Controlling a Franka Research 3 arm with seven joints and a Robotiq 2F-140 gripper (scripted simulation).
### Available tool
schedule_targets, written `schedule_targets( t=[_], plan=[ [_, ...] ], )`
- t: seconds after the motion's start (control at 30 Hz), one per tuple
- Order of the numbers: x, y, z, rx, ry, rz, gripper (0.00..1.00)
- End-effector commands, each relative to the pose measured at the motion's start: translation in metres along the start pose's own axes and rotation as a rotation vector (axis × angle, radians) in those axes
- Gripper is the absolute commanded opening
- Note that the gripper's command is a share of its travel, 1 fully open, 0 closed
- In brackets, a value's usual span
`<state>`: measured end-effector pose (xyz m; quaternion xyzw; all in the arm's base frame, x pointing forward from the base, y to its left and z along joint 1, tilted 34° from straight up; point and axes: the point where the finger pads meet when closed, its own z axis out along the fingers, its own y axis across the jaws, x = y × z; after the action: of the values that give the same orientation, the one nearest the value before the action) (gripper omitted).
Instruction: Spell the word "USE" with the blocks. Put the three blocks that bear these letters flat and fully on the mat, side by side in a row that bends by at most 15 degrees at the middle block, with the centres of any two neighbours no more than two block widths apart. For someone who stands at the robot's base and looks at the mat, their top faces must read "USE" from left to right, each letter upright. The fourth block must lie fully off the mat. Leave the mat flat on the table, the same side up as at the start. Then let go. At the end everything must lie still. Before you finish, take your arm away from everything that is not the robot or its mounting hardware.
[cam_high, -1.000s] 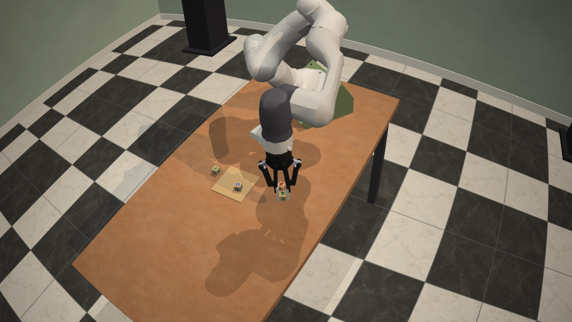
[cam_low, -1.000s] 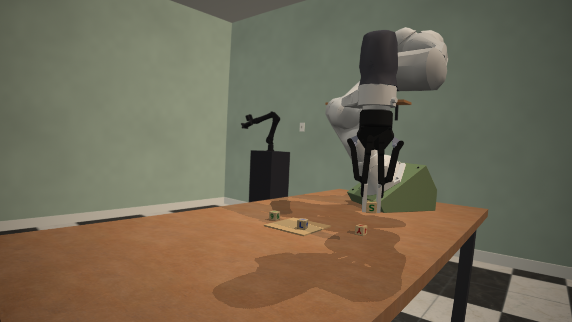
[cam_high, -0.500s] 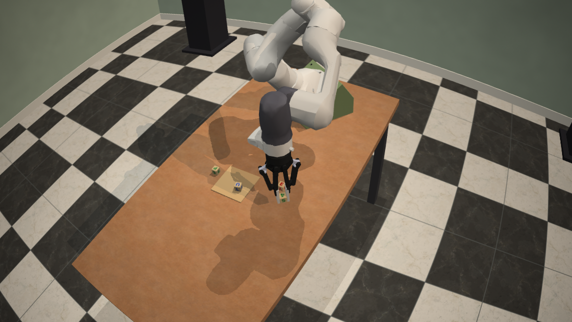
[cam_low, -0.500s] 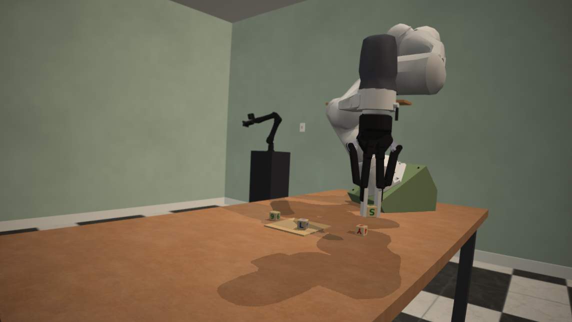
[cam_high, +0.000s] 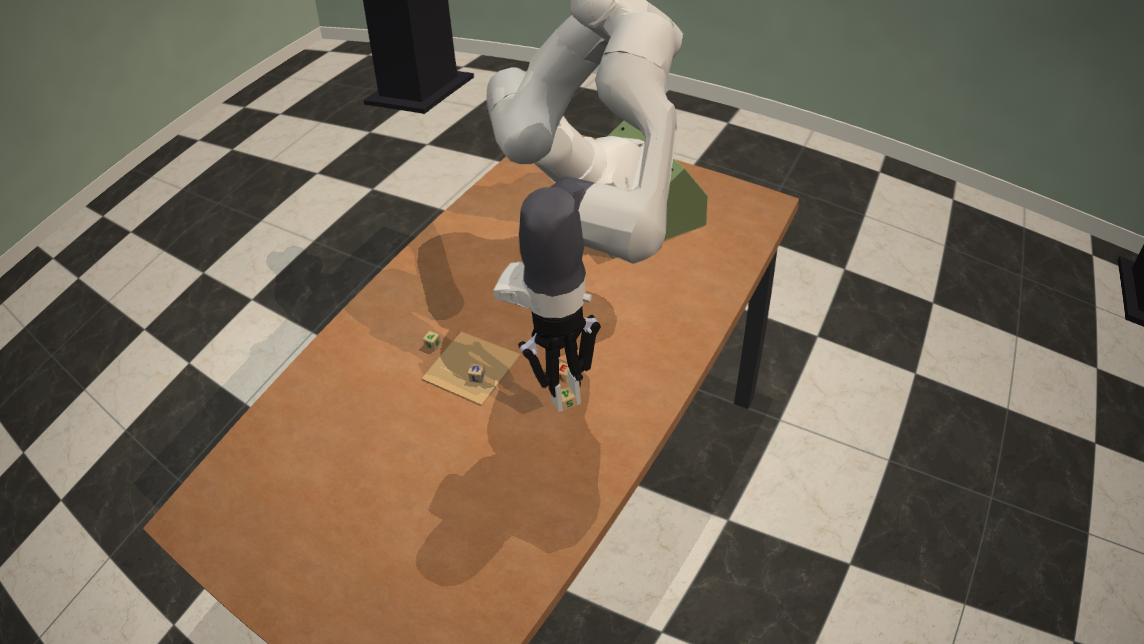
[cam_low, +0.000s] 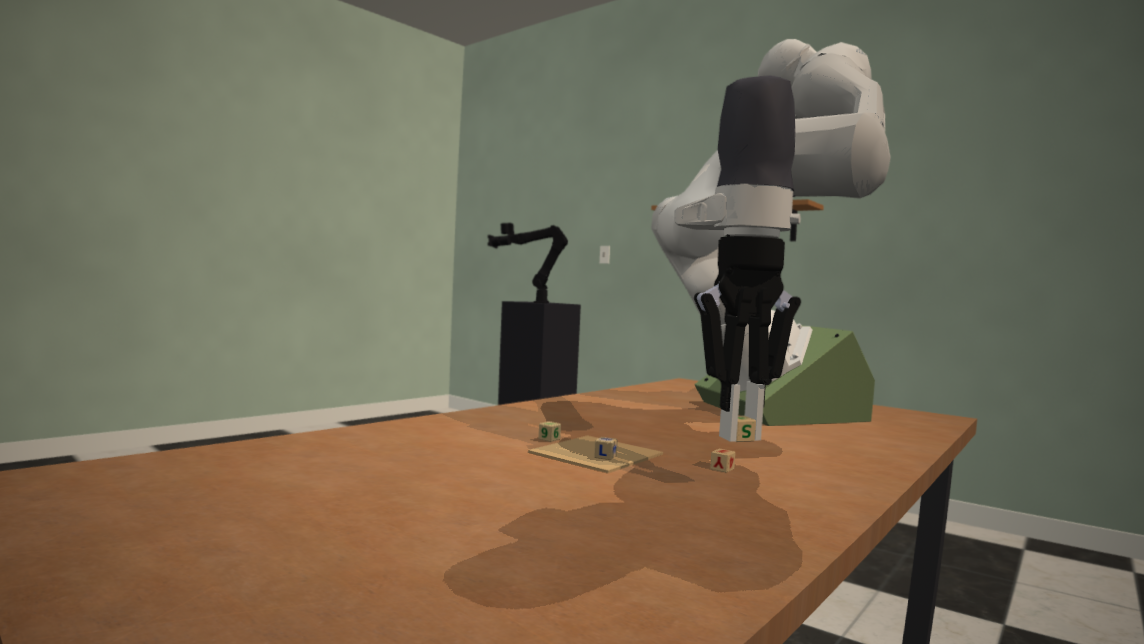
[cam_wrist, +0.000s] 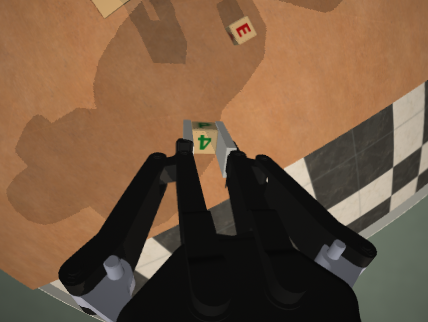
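Note:
My gripper (cam_high: 566, 397) is shut on a wooden block with green marks (cam_low: 746, 430) and holds it a little above the table, right of the mat. The block shows an S on one side in the exterior view and a 4 on its top face in the wrist view (cam_wrist: 204, 140). The E block (cam_wrist: 242, 31) lies on the table right of the mat; it also shows in the exterior view (cam_low: 722, 459). The U block (cam_high: 477, 372) sits on the tan mat (cam_high: 468, 366). A fourth block with green marks (cam_high: 432, 340) lies off the mat on its far side.
The green robot base mount (cam_low: 816, 384) stands at the far end of the table. The table's long edge (cam_wrist: 332, 140) runs close to the gripper. A black pedestal with a small arm (cam_low: 540, 344) stands on the floor beyond the table.

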<state>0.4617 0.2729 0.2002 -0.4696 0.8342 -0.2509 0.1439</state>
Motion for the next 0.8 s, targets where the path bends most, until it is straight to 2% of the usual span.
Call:
schedule_targets(
  t=[0.0, 0.77],
  plan=[
    [-0.001, -0.003, 0.001, 0.013, -0.003, -0.139, 0.13],
    [-0.004, 0.0, 0.012, 0.012, -0.012, -0.455, 0.13]
  ],
)
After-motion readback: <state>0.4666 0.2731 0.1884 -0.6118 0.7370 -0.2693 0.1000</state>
